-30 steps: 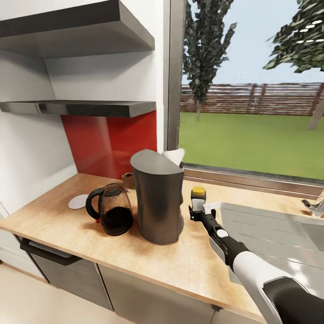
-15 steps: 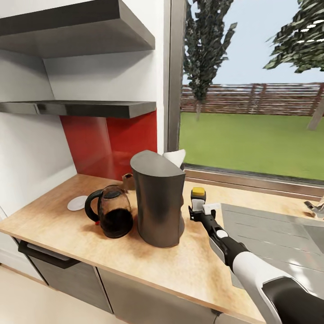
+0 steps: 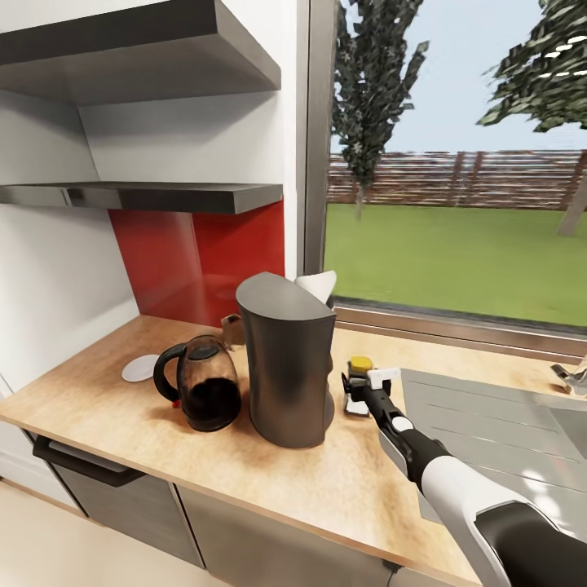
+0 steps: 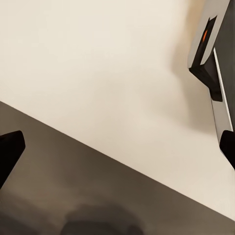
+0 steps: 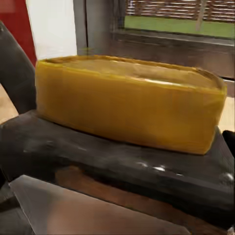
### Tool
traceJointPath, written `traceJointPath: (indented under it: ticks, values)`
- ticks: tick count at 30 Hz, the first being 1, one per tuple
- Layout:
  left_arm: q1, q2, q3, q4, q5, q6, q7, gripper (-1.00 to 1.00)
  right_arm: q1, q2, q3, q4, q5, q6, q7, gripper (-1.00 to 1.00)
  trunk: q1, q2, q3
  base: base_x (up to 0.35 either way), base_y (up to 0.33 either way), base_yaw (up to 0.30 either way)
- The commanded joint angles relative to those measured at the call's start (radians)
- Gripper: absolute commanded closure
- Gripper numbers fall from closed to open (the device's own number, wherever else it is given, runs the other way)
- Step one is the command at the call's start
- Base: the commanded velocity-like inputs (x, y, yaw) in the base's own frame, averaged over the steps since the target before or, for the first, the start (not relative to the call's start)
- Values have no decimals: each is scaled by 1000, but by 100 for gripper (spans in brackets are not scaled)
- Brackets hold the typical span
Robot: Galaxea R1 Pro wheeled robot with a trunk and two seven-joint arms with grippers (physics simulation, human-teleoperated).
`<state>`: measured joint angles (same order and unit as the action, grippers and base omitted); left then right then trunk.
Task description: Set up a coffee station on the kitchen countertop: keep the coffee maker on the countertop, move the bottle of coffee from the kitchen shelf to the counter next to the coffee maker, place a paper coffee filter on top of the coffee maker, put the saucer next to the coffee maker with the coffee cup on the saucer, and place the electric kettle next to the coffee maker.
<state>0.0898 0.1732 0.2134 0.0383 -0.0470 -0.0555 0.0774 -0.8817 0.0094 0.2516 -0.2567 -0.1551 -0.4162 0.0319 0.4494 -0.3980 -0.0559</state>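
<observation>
1. The right tool (image 3: 356, 390) is open around the bottle of coffee (image 3: 360, 364), low on the desk (image 3: 342, 481) just beside the coffee maker (image 3: 287, 367).
2. The left tool's (image 4: 117, 147) fingers stand wide apart.
3. The electric kettle (image 3: 204, 383) touches the coffee maker's other side.

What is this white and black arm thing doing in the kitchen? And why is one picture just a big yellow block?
It's a robot's right arm, seen from a camera on its head. Its right gripper is open around the bottle of coffee on the wooden countertop, beside the tall grey coffee maker. The big yellow block is that bottle's lid, very close to a camera by the gripper. Also there: a dark glass electric kettle, a white saucer and a paper coffee filter. Another camera, on the left arm, looks down at pale floor.
</observation>
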Motion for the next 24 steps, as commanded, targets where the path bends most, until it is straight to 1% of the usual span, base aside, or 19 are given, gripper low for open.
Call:
traceJointPath:
  ticks: [1,24]
  values:
    - [-1,0,6,2,-5,-6,2,-100,-2,0,5,2,-11,-4,3,-100,1,-2,-2,0,0,0]
    - [-1,0,6,2,-4,-8,4,-100,-1,0,5,2,-11,-4,3,-100,1,-2,-2,0,0,0]
